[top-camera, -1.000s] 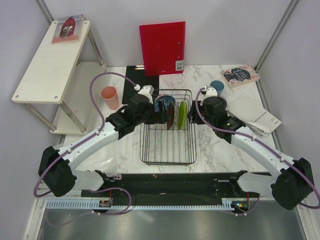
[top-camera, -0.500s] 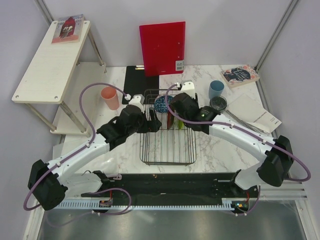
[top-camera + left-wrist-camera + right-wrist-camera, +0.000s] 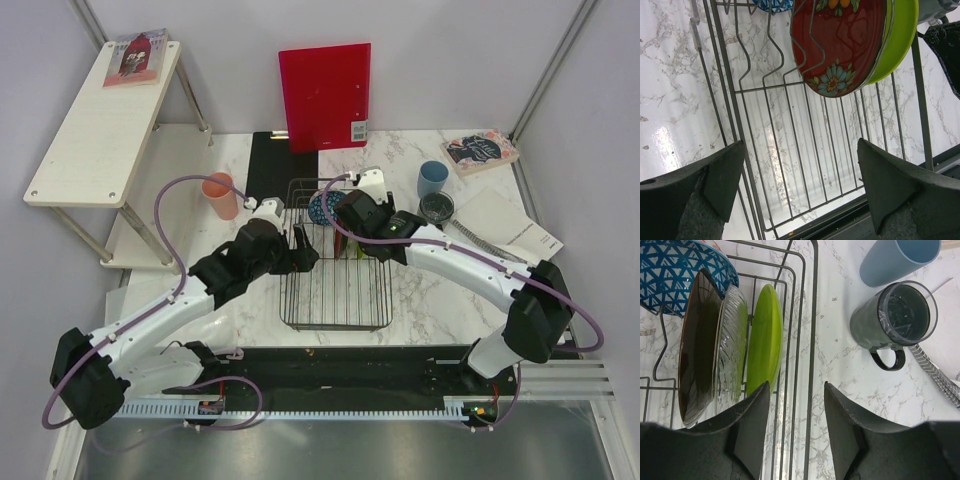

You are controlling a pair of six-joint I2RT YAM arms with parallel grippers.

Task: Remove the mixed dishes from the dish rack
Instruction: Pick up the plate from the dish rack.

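Observation:
The dish rack [image 3: 335,290], a black wire basket, stands mid-table. At its far end a blue patterned bowl [image 3: 680,270], a dark red plate [image 3: 697,350], a clear glass plate [image 3: 730,345] and a lime-green dish [image 3: 764,340] stand on edge. My right gripper [image 3: 797,425] is open above the rack's right rim, its left finger beside the lime-green dish and only rack wire between its fingers. My left gripper [image 3: 800,185] is wide open over the rack's bare floor, below the flowered back of the red plate [image 3: 840,45]. On the marble stand a pink cup [image 3: 220,195], a light blue cup [image 3: 897,260] and a dark grey mug [image 3: 892,320].
A red folder [image 3: 323,95] leans on the back wall behind a flat black mat [image 3: 270,155]. A book [image 3: 480,150] and papers [image 3: 510,225] lie at the back right. A white shelf [image 3: 100,120] stands to the left.
My right gripper has turned almost on the spot over the rack's far end, narrowing its fingers slightly. My left gripper has drawn back a little toward the near left.

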